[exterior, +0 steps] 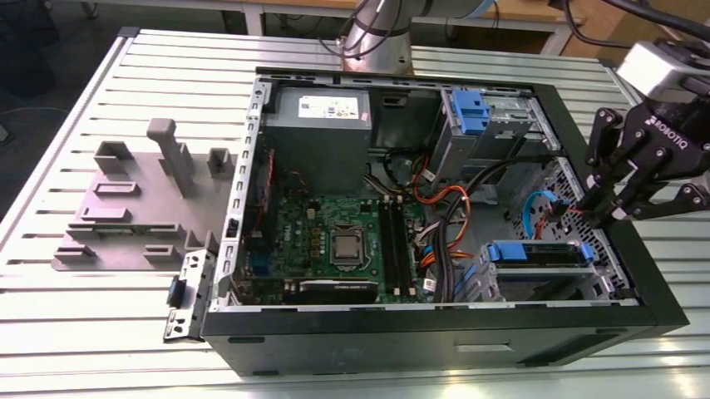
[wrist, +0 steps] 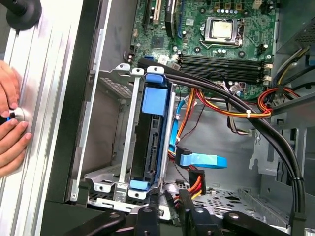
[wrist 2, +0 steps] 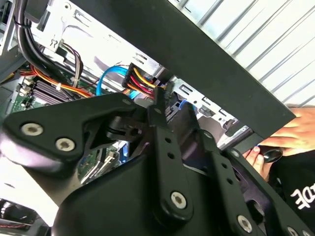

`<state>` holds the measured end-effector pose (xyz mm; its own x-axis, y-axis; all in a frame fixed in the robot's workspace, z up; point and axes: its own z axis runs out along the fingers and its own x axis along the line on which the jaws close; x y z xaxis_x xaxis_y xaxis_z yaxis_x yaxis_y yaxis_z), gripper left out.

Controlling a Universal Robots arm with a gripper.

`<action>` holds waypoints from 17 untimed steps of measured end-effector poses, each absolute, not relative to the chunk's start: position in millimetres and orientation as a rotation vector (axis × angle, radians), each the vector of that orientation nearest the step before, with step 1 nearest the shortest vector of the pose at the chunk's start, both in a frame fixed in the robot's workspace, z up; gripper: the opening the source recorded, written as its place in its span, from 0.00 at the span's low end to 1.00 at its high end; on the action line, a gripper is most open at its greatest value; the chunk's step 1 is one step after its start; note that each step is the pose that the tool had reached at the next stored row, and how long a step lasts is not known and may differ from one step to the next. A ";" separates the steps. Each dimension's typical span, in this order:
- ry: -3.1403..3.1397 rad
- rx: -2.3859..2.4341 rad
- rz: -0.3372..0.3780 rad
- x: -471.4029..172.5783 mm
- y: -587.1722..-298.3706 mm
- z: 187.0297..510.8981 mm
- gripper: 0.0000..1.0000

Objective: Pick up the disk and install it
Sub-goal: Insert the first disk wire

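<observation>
Gripper [exterior: 619, 208] jaws apart, holding nothing, over the case [exterior: 444, 341] edge at the exterior view's right. Disk [wrist: 151, 142] sits inside 1 drive cage [wrist: 115, 147]; install looks done, or nearly so.

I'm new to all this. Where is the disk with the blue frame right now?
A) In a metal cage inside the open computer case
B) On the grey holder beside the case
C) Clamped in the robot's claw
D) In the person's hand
A: in the first wrist view the disk sits slotted into the metal drive cage inside the computer case.
</observation>
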<state>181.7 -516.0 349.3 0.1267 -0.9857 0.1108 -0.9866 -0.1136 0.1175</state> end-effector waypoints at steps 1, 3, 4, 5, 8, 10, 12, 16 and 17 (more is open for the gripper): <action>-1.969 2.236 0.008 181.9 -516.0 349.2 0.30; -1.958 2.246 0.009 182.1 -516.0 348.9 0.36; -1.956 2.247 0.010 182.1 -516.0 348.8 0.36; -1.955 2.248 0.010 182.1 -516.0 348.6 0.36; -1.950 2.253 0.010 182.2 -516.0 348.1 0.36; -1.947 2.255 0.011 182.2 -516.0 347.8 0.35; -1.946 2.256 0.011 182.2 -516.0 347.8 0.28; -1.944 2.258 0.011 182.2 -516.0 347.8 0.21; -1.944 2.258 0.011 182.3 -516.0 347.8 0.21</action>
